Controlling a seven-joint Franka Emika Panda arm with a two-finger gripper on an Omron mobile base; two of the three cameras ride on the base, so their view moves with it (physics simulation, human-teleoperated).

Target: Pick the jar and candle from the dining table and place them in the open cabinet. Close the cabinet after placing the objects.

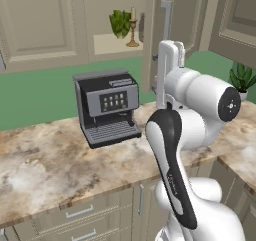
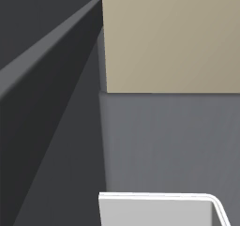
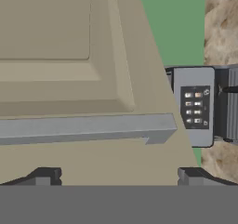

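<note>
Item, worktop: marbled brown-and-white stone, beige drawer fronts below. We list a dark coffee machine standing on it, left of the arm.

Item, cabinet: beige wall unit, door ajar. On its shelf, in the left base view, we note a leafy green plant and, just to its right, the candle upright on its brass holder. A dark shape right of the candle may be the jar; we cannot tell.

Item, door handle: long silver bar, lying across the hand view just above the fingertips.

Item, end effector: fingers spread wide, holding nothing, facing the raised-panel door close up.

Item, second plant: on the worktop at far right.

Judgement: placing looks done, so closing the door is the step in hand. To do it well, we would press flat on the panel or the bar, push along the door's swing, and keep the fingers clear of the closing edge.
</note>
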